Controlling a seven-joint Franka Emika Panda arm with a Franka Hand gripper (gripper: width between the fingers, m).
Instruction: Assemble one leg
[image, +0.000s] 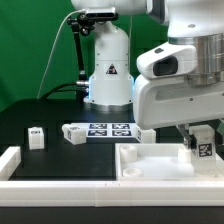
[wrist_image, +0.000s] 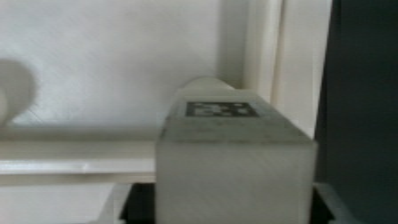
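My gripper (image: 203, 152) is shut on a leg (image: 203, 143), a white block-shaped post with a black-and-white tag on its face. It holds the leg upright over the right part of the large white tray-like piece (image: 150, 166). In the wrist view the leg (wrist_image: 231, 150) fills the middle between the two dark fingers (wrist_image: 143, 203) of my gripper (wrist_image: 235, 206). Its far end lies at the tray piece's inside corner. Whether the leg touches the tray piece is not visible. Another leg (image: 36, 137) lies at the exterior view's left, and one (image: 73, 133) lies near the middle.
The marker board (image: 110, 129) lies in the middle of the black table. A further white block (image: 146, 133) sits at its right end. A white frame (image: 12, 160) borders the table's front and left. The robot base (image: 108, 70) stands behind.
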